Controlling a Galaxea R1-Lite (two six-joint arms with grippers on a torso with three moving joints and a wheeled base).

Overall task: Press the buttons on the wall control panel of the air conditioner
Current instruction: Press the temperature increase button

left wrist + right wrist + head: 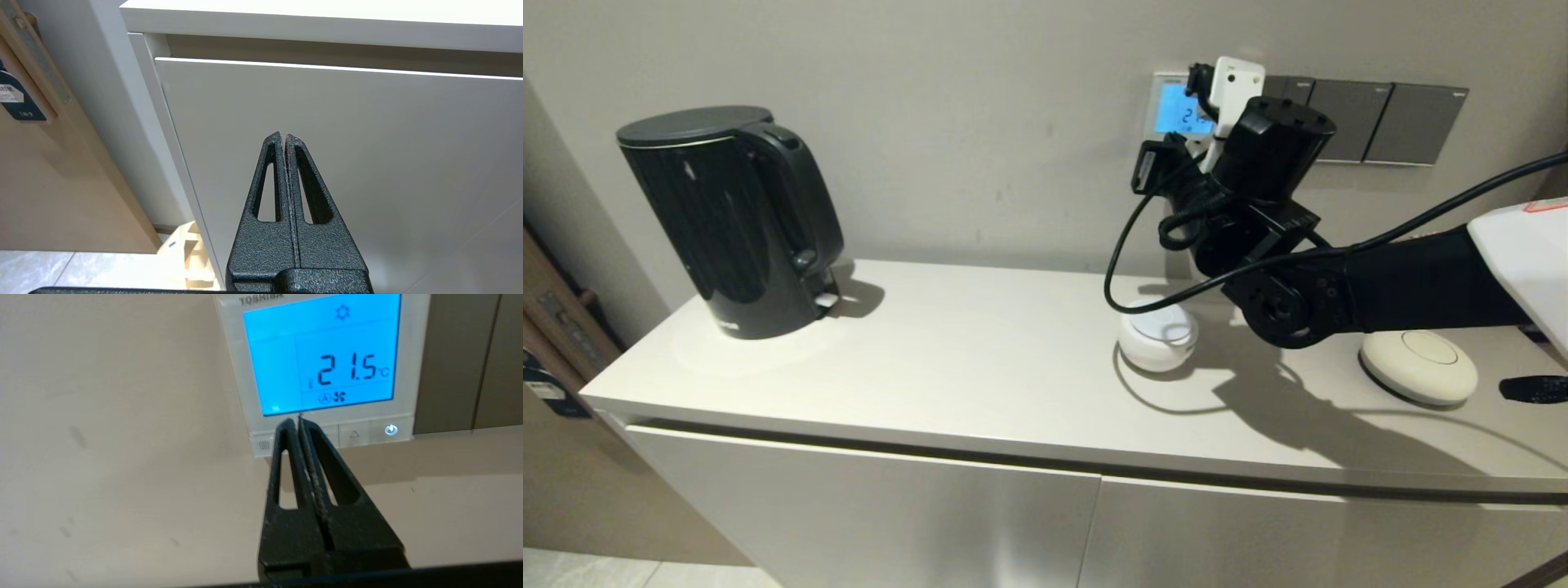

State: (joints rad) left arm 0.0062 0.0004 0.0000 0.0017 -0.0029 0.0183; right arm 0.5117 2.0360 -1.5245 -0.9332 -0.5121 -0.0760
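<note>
Soft indoor light, hard arm shadow on countertop point(980, 359), glowing blue screen point(322, 355), w/ slight blur.

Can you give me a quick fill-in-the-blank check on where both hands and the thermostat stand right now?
1. The right hand has its closed tips at the button row on the control panel, whose screen reads ____ degrees.
2. The left hand is closed and faces the front of the white ____.
3. The panel screen glows ____.
4. On the countertop, far to the left, stands a black ____.

Missing words: 21.5; cabinet; blue; kettle
</note>
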